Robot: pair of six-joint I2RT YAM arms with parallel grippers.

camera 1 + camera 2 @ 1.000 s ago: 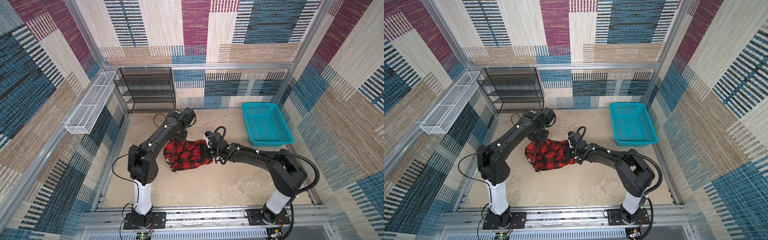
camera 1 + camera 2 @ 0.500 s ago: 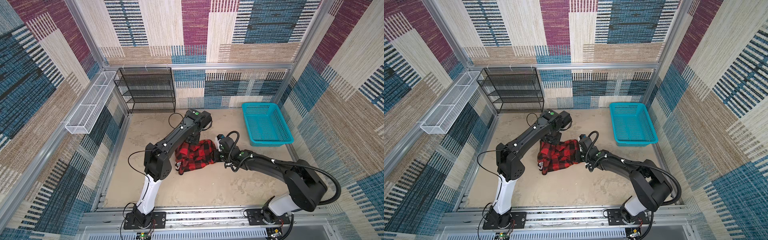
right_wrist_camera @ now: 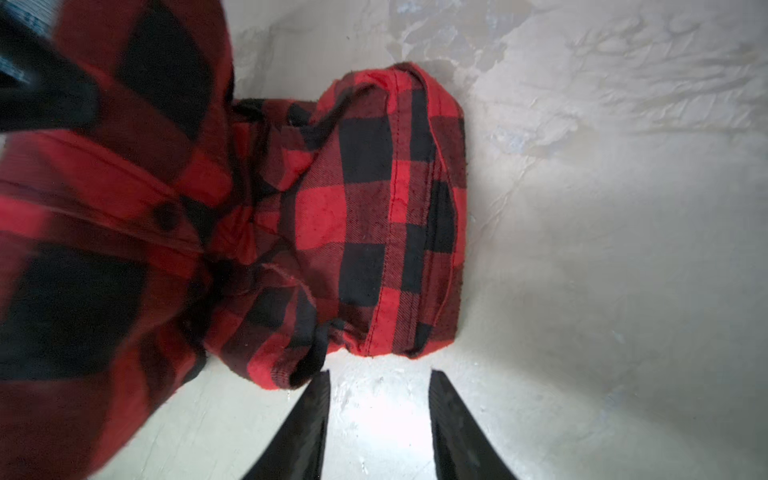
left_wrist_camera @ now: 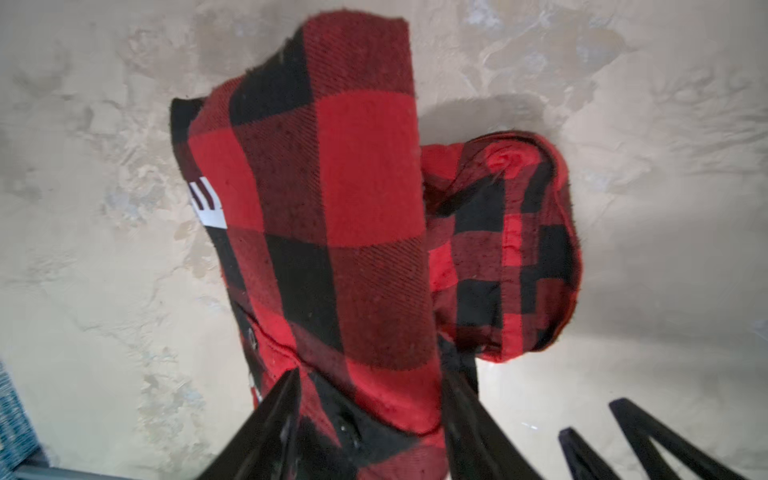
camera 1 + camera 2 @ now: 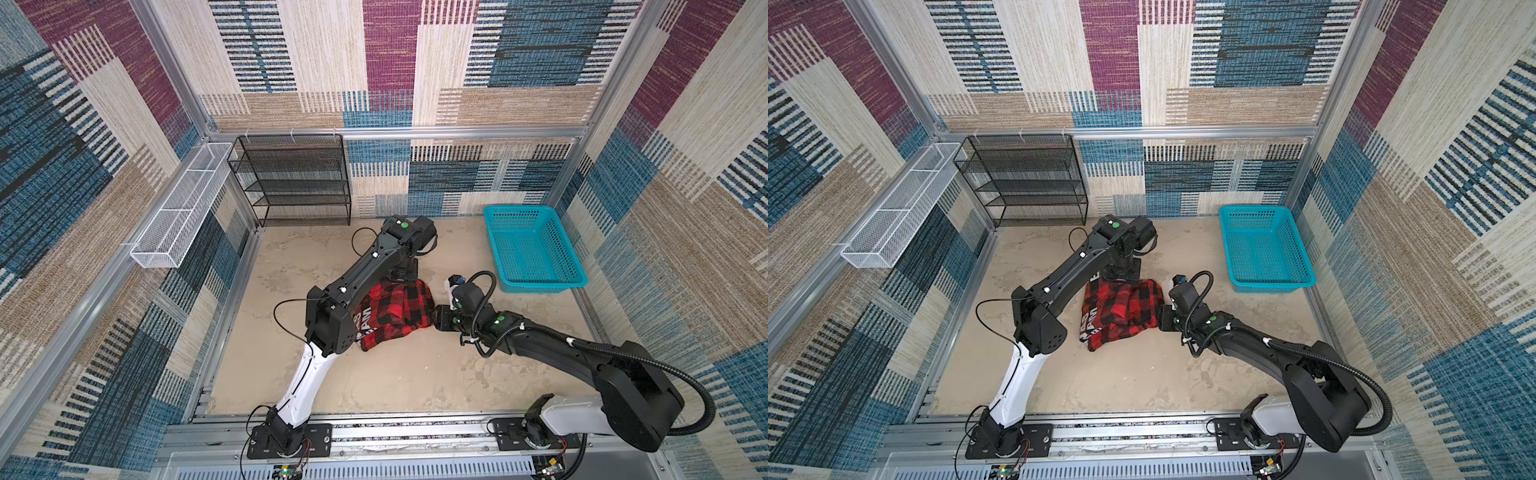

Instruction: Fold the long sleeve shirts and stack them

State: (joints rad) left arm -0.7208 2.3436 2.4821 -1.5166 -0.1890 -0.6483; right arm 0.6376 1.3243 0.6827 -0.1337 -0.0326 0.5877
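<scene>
Over the bundle's far edge, the left gripper (image 4: 370, 372): jaws spread, cloth bunched between them, straddled rather than pinched by the look of it. Mid-table, roughly folded into a lumpy packet: the long sleeve shirt (image 5: 399, 307), red-and-black flannel, white lettering (image 5: 365, 326) along its near-left side. Likely soft, light and limp, clingy rather than slippery; nothing fragile; prone to falling open if lifted by one corner. Best taken at two spaced points along a thick folded edge or seam, not by the loose cuff (image 3: 399, 208). Just beside that cuff, the right gripper (image 3: 378, 372): parted too, empty, only bare surface between its jaws. Underneath, a mottled beige tabletop (image 5: 395, 374), matte, probably rough enough to drag at cloth. Around, left to right: white wire tray (image 5: 178, 216) on the side wall, black mesh rack (image 5: 295, 183) at the back, teal basket (image 5: 536, 286) at the right rear, well apart from the shirt; patchwork carpet walls (image 5: 390, 62) all round.
</scene>
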